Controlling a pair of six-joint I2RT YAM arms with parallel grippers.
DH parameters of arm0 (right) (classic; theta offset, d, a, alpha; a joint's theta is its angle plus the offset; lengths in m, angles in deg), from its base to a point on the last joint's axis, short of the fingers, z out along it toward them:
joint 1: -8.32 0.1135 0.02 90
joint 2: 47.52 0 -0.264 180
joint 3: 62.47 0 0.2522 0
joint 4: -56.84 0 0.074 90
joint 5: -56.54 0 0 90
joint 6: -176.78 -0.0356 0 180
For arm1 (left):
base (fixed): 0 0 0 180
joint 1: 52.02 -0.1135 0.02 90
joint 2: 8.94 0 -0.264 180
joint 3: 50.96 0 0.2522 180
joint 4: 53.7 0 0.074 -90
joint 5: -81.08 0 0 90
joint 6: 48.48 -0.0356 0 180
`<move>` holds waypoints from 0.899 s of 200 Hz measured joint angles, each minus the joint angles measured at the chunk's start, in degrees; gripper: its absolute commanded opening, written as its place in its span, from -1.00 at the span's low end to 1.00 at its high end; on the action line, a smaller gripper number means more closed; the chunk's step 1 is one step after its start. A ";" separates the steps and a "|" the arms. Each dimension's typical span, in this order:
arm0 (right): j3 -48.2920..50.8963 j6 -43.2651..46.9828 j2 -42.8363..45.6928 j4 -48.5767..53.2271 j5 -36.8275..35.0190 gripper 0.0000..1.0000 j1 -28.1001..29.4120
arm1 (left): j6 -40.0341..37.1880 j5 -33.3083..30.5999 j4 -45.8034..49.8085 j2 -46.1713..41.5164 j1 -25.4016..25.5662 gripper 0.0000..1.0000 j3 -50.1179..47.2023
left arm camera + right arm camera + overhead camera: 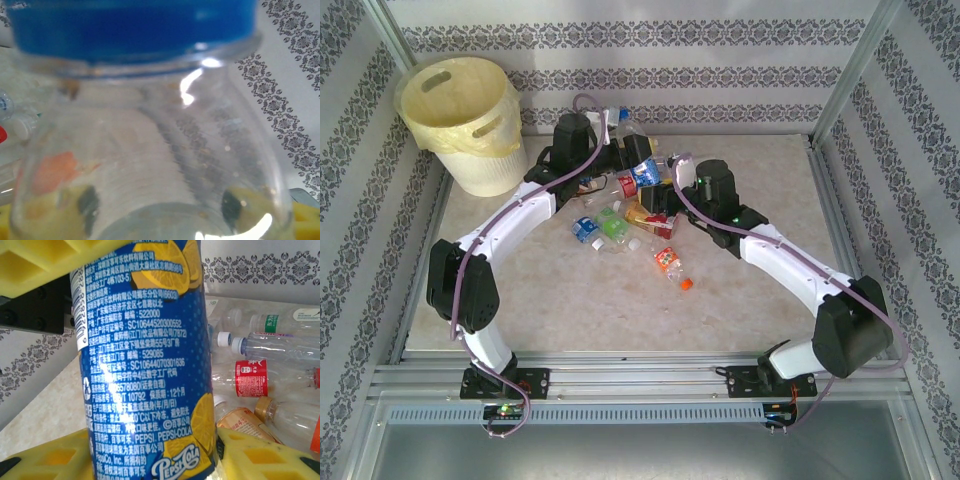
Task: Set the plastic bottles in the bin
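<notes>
I'm watching the right tool pinching a blue-labelled bottle across its body. In the right wrist view its yellow pads are pressing on the label from 8 and 4 o'clock, and the bottle is standing upright through the frame with lemon slices and white print on it. From above, both arms are reaching into the middle of the desk, meeting at the 12 o'clock side of the heap of plastic bottles. The left tool is sitting right up against a clear bottle with a blue band running across the 12 o'clock edge of the left wrist view. Bits of yellow finger are showing at 7 and 4 o'clock on either side of it, but I cannot tell whether they are gripping it or standing off, nor whether this is the same bottle the right tool has. Loose bottles are lying around the heap: a red-labelled bottle and a green-labelled bottle at 7 to 8 o'clock of the held one, and an orange-labelled bottle at 5 o'clock of the heap, apart from the rest. The bin is standing upright at the desk's 10 o'clock corner, well apart from both tools.
</notes>
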 measured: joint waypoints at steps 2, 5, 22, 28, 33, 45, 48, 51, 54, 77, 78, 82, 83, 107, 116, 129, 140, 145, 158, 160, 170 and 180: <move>-0.11 0.11 0.00 0.11 0.04 0.13 0.00 | 0.00 0.00 0.00 0.00 0.00 0.27 0.04; -0.26 0.17 0.00 0.26 0.15 0.15 -0.02 | -0.02 -0.02 0.02 0.00 0.00 0.26 0.11; -1.38 1.03 -0.11 1.40 0.63 0.34 -0.09 | -0.20 -0.13 0.02 0.00 -0.02 0.22 0.66; -1.95 1.51 -0.22 1.92 1.01 0.39 -0.15 | -0.33 -0.13 0.04 -0.02 -0.02 0.21 0.87; -2.40 1.81 -0.22 2.36 1.25 0.43 -0.15 | -0.42 -0.11 0.00 -0.02 -0.02 0.19 1.09; -3.45 2.75 -0.24 3.34 2.10 0.52 -0.15 | -0.48 -0.11 0.02 -0.02 -0.09 0.15 1.97; -3.67 3.34 -0.24 3.50 2.43 0.53 -0.13 | -0.52 -0.11 0.00 -0.02 -0.11 0.15 2.16; -3.85 3.58 -0.22 3.50 2.69 0.55 -0.11 | -0.66 -0.11 0.00 -0.02 -0.20 0.13 2.40; -4.07 3.96 -0.20 3.54 2.93 0.59 -0.11 | -0.68 -0.09 0.04 -0.02 -0.37 0.12 2.64; -5.31 6.58 0.44 3.74 4.42 0.91 -0.13 | -1.09 -0.17 0.00 -0.07 -1.01 0.12 4.07; -5.33 6.56 0.57 3.78 4.44 0.93 -0.13 | -1.16 -0.17 0.02 -0.11 -1.09 0.12 4.13; -5.38 7.19 0.85 3.82 4.48 0.96 -0.13 | -1.33 -0.22 0.07 -0.17 -1.18 0.12 4.24; -5.38 7.23 1.01 3.82 4.57 0.96 -0.13 | -1.40 -0.28 0.09 -0.20 -1.22 0.12 4.31; -5.20 8.59 4.94 4.57 4.11 0.96 -0.55 | -5.60 -5.60 3.58 -1.38 -3.52 0.12 6.40; -4.76 8.79 7.45 4.59 3.39 0.96 -0.87 | -7.78 -9.66 5.44 -1.99 -5.09 0.12 7.96; -3.69 9.05 11.37 4.28 1.79 0.96 -1.31 | -11.06 -16.22 7.37 -3.32 -7.98 0.12 9.99; -2.36 9.14 15.04 3.93 -0.04 0.96 -1.84 | -13.84 -21.94 8.15 -4.66 -11.06 0.12 11.93; -1.68 9.16 16.37 3.56 -0.81 0.96 -2.08 | -15.04 -24.52 8.20 -5.22 -12.39 0.12 12.83; 0.13 9.09 19.41 2.84 -2.99 0.96 -2.89 | -18.01 -30.77 8.09 -6.58 -15.78 0.13 15.06; 0.44 9.11 19.67 2.78 -3.34 0.96 -2.99 | -18.45 -31.65 8.02 -6.73 -16.28 0.13 15.37; 1.66 8.96 21.09 2.54 -4.70 0.96 -3.67 | -20.98 -36.30 6.84 -7.56 -18.56 0.13 16.61; 2.91 8.72 21.99 2.36 -6.01 0.96 -4.39 | -23.65 -40.52 4.63 -8.04 -20.41 0.13 17.33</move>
